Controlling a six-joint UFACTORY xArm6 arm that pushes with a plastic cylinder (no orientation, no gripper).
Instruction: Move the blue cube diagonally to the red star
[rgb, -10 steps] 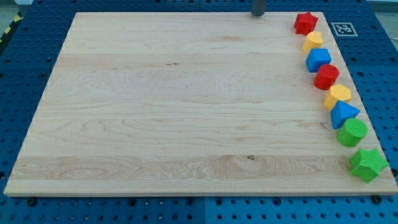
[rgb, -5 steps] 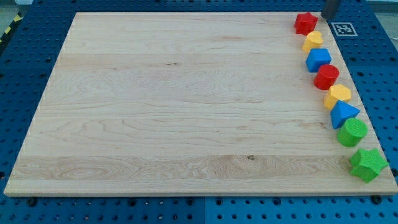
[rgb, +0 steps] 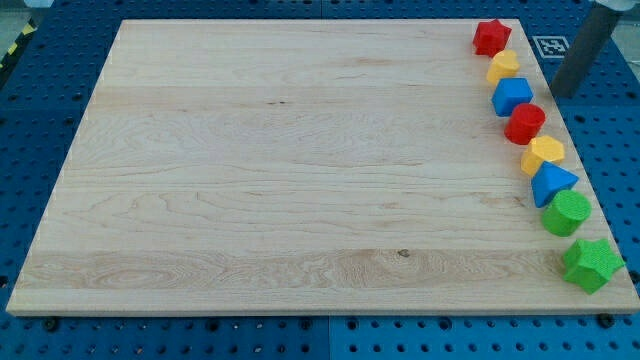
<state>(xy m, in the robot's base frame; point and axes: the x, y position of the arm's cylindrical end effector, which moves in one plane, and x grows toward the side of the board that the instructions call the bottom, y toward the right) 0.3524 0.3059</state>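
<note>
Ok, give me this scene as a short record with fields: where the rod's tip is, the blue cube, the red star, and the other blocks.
tip: my tip is off the board's right edge, to the view's right of the blue cube, not touching any block
blue cube: third from the top in the column along the right edge
red star: top of that column
between them: yellow block
below the cube: red block, second yellow block, blue triangular block, green cylinder, green star
surface: wooden board
</note>
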